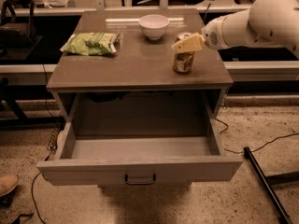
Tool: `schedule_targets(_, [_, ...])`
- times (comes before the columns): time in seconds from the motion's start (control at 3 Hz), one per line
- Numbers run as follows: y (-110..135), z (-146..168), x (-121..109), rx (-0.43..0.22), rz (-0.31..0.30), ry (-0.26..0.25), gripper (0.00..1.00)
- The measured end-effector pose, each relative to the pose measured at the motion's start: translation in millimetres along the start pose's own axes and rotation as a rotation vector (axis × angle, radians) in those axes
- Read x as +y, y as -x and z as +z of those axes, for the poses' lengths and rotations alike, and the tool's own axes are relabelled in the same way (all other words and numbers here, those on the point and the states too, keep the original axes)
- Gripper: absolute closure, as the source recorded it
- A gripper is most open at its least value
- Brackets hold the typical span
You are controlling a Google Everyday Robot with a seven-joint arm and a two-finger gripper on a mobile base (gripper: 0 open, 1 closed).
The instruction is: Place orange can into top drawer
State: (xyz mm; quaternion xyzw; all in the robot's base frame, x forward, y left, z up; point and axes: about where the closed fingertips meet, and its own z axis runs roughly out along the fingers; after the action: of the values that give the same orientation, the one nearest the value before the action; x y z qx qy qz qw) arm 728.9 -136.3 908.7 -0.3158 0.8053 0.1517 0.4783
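The orange can [183, 62] stands upright on the grey cabinet top [126, 66], near its right edge. My gripper [187, 44] comes in from the right on a white arm [252, 24] and sits at the can's upper part, covering its rim. The can still rests on the top. The top drawer [140, 169] is pulled wide open below and in front of the can. Its inside is bare, and its dark handle [140, 179] is at the middle of the front.
A white bowl [153, 26] stands at the back of the top, left of the can. A green snack bag [89, 43] lies at the left. A black pole [266, 183] and cables lie on the floor at the right. A shoe [7, 184] shows at the bottom left.
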Motion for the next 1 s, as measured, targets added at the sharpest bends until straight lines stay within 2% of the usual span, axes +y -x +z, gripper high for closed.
schedule_targets(0.33, [3.1, 3.2, 3.3, -0.016, 0.004, 0.012, 0.45])
schedule_targets(0.67, [11.9, -1.3, 11.3, -0.066, 0.008, 0.047, 0.76])
schedule_targets(1.0, [29.3, -42.3, 10.6, -0.190, -0.009, 0.049, 0.98])
